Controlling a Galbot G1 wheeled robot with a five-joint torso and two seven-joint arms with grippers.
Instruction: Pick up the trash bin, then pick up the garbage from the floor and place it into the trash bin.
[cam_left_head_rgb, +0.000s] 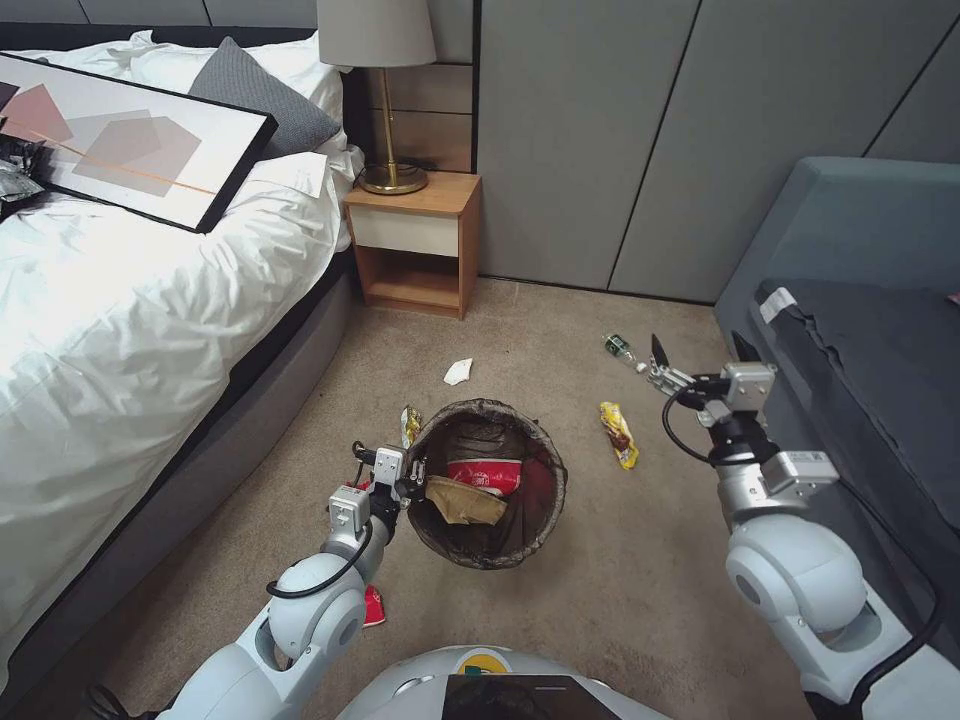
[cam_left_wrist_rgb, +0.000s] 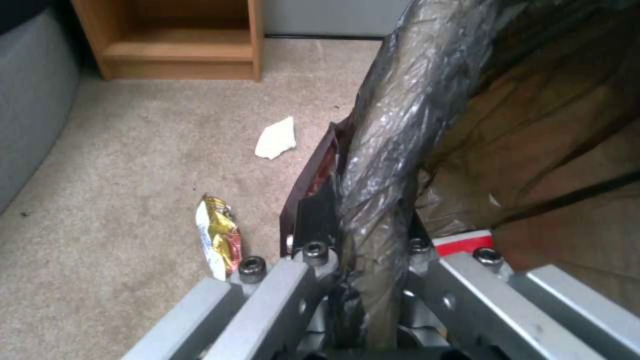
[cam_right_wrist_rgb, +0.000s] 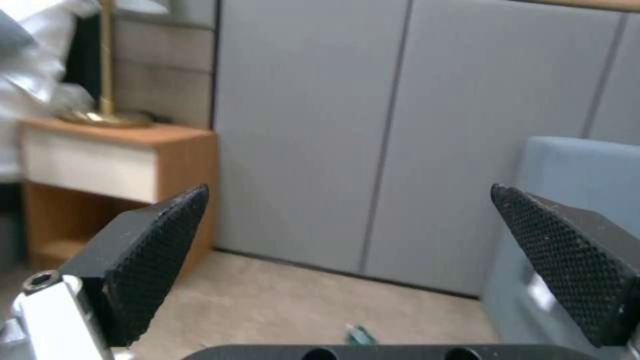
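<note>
Left gripper (cam_left_head_rgb: 412, 470) jaws clamped on trash bin (cam_left_head_rgb: 540, 520) rim. Right gripper (cam_left_head_rgb: 700, 352) jaws apart, raised near bottle (cam_left_head_rgb: 621, 349); wrapper (cam_left_head_rgb: 619, 433) on floor (cam_left_head_rgb: 620, 580).

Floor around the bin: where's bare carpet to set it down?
Bare carpet lies between the trash bin, held by the left gripper, and the right arm. Crowded: yellow wrapper, bottle under the open right gripper, tissue, second wrapper.
</note>
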